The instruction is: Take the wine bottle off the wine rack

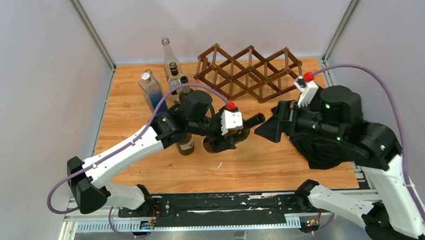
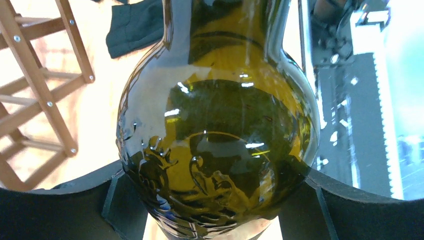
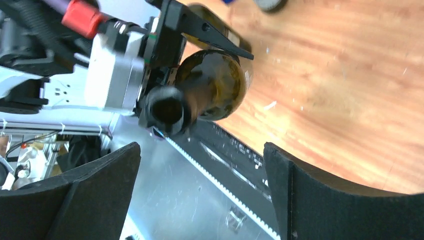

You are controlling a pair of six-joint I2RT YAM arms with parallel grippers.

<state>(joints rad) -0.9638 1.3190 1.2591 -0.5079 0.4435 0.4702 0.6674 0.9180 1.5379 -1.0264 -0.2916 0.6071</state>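
L wrist view: wine bottle (image 2: 215, 140) neck cut off at top, wine rack (image 2: 47, 100) cropped at L edge.

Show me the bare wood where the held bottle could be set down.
Bare: the light wooden table's near strip, in front of the left gripper and right gripper, and the left strip beside the standing glass bottles. Crowded: the back, with those bottles and the dark brown lattice wine rack.

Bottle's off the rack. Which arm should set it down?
Left. Its end effector grips the wine bottle by the body, clear of the wine rack. The right end effector is open, facing the neck, holding nothing.
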